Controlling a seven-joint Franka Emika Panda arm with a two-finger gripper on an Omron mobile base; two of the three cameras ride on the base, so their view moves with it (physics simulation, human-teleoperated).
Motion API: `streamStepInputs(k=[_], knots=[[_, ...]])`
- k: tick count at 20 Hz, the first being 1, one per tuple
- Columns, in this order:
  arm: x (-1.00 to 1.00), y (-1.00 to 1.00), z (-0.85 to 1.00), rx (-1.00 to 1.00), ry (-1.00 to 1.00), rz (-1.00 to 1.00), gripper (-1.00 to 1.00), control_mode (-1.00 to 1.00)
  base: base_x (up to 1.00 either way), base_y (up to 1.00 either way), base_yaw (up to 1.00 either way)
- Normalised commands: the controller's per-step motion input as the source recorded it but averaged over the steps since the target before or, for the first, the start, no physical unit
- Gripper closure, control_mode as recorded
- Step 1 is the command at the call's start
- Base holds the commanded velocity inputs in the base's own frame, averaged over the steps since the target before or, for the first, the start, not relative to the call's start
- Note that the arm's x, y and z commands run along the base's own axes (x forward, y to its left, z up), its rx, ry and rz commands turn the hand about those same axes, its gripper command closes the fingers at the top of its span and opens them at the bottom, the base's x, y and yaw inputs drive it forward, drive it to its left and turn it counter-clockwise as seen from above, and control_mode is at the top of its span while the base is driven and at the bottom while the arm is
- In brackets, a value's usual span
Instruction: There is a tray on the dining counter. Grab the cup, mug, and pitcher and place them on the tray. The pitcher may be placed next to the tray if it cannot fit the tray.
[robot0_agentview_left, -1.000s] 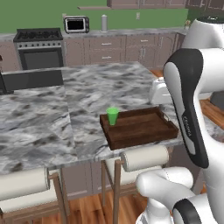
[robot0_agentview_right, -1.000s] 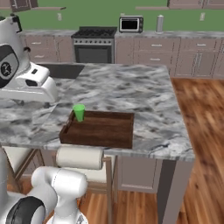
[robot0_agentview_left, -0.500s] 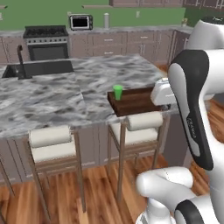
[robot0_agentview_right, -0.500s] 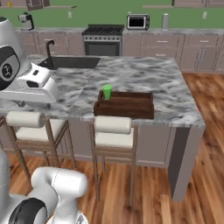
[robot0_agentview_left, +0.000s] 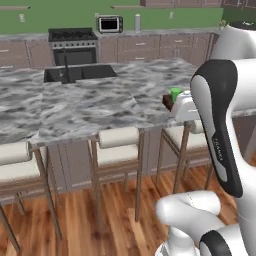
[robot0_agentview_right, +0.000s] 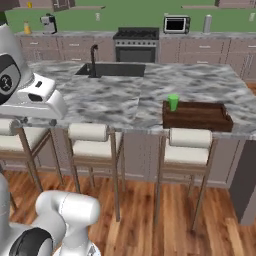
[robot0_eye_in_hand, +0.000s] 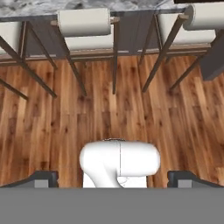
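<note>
Marble dining counter — cup on tray, hand spread

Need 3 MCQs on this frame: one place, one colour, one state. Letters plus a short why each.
1. Where does the cup stand?
A. in the sink
B. on the tray, at its left end in the right base view
C. on a stool

2. What colour is the cup?
A. green
B. yellow
C. red

3. How is the tool set?
A. shut on the cup
B. shut on nothing
C. open, holding nothing

Answers:
1 B: the cup sits inside the tray rim on the dining counter.
2 A: it shows bright green in both base views.
3 C: the hand view shows the fingertips far apart with the robot's own white base and wooden floor beyond.
</note>
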Motion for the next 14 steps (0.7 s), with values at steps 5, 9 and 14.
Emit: streamStepInputs(k=[5, 9, 14], knots=[[0.00, 0.00, 0.00, 0.00, 0.00, 0.00, -1.00, 1.00, 0.00, 1.00, 0.00], [0.00, 0.00, 0.00, 0.00, 0.00, 0.00, -1.00, 1.00, 0.00, 1.00, 0.00], [0.00, 0.00, 0.00, 0.00, 0.00, 0.00, -1.00, 1.00, 0.00, 1.00, 0.00]])
